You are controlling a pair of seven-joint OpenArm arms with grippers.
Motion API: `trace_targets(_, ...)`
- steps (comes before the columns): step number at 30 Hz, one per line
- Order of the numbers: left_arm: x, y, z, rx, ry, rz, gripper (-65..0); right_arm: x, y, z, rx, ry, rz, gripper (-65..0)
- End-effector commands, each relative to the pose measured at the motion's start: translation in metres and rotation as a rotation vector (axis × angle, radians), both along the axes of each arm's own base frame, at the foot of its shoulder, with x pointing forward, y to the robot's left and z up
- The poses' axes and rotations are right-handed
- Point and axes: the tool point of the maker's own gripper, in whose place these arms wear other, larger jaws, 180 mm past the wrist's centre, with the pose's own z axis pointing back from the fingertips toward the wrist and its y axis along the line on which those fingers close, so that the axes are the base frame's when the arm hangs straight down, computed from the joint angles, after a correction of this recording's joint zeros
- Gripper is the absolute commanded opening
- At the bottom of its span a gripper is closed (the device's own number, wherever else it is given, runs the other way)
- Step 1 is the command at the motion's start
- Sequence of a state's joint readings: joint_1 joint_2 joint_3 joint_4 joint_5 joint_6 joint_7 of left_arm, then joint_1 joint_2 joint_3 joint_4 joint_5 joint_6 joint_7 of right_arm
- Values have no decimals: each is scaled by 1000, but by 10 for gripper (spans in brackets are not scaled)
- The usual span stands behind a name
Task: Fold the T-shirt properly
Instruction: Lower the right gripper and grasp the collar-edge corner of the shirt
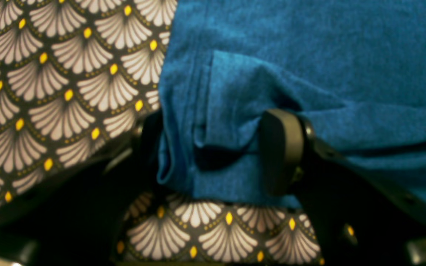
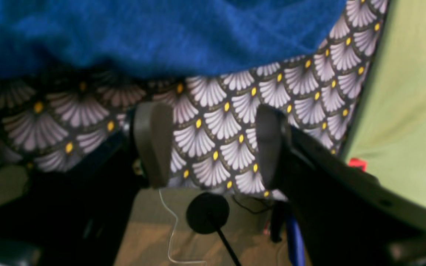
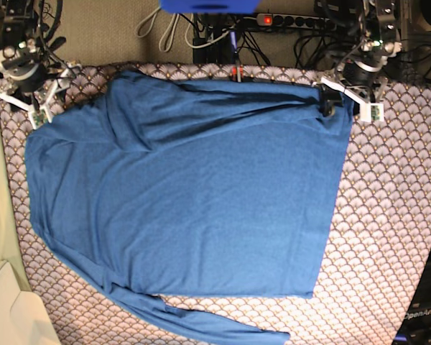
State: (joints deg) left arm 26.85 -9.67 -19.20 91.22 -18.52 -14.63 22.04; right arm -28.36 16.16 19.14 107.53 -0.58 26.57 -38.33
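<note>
The blue T-shirt lies spread over most of the table, with a creased fold along its far side and one long sleeve trailing at the near edge. My left gripper sits at the shirt's far right corner. In the left wrist view this gripper is open, with a bunched edge of the T-shirt lying between its jaws; one finger shows and the other is mostly hidden behind the cloth. My right gripper is open and holds nothing, just short of the T-shirt's edge.
A grey-white scallop-patterned cloth covers the table under the shirt. Cables and a power strip lie on the floor beyond the far edge. A pale green surface borders the table on the right arm's side.
</note>
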Motion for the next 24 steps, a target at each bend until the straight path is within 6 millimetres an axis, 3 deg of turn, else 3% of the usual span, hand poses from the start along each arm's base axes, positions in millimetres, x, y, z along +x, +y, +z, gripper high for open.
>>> trace_targets(1,-7,3,-3,8,31,-5,-267,4,3,10,-1,-36,16,-287)
trace_targets(5,-11,3,-3,11,36,-7,-270,4,20,18,21,-55,56,-285)
trace_targets(8,-13,4,-2,14,38,-11,-292,-4,36,13,57,-16,130,-285)
trace_targets(16,-11,4,-2,19,35,-14,-637,-14,48,6,118,-3,107,-285)
trace_targets(20,-10,5,-1,21,33,-13,-646,-16,58,4,150,-7,90,-285)
trace_targets(24,-8,20,4,49,26,-5,-647,-14,67,8,169,-29,84,-285)
